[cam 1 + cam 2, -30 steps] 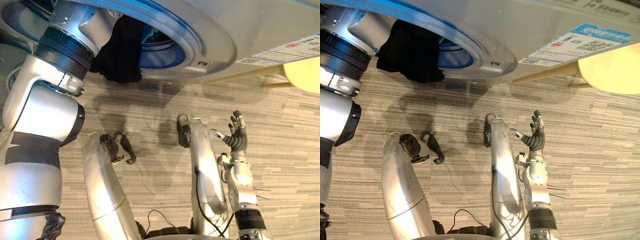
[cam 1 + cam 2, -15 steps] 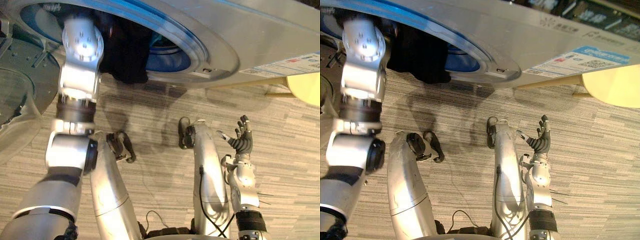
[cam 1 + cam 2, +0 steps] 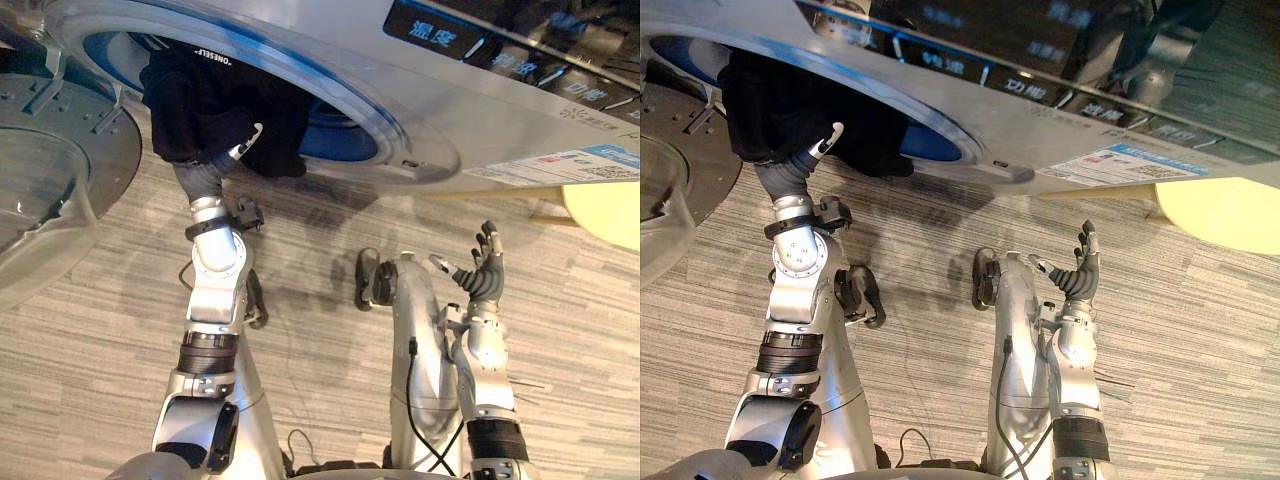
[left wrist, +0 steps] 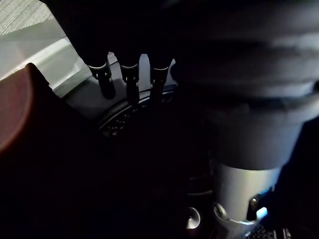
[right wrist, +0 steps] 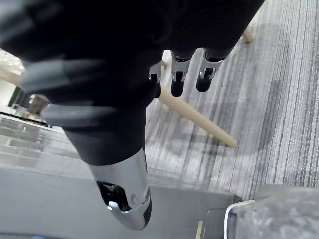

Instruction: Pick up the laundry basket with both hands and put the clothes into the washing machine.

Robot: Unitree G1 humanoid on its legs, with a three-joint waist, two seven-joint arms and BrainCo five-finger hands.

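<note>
Black clothes (image 3: 215, 95) are bunched at the mouth of the washer (image 3: 450, 90), upper left of the frame. They're half in the drum (image 3: 340, 140) and half sagging over its lower rim. The left hand (image 3: 207, 175) is up underneath the bundle. From its wrist view the fingers (image 4: 128, 79) look fairly straight against the grey seal, so I'd call it a push with a wide hand, not a pinch. The right hand (image 3: 482, 280) is at centre right over the floor (image 3: 90, 340), spread wide, holding nothing and well apart from the machine.

What could go wrong, imo:
- Most of the fabric hangs outside the rim, so if the left hand pulls away too soon the whole lot probably slides out onto the floor.
- Loose cloth is draped over that hand, so it could snag on the thumb or wrist and get dragged back out.
- Anything left across the rim would get trapped by the door (image 3: 60, 170), which is swung open at far left.

As for what's in the drum, it's just the inner part of the black clothes as far as I can see. Deeper in it's all blue and I can't tell if there's more.
</note>
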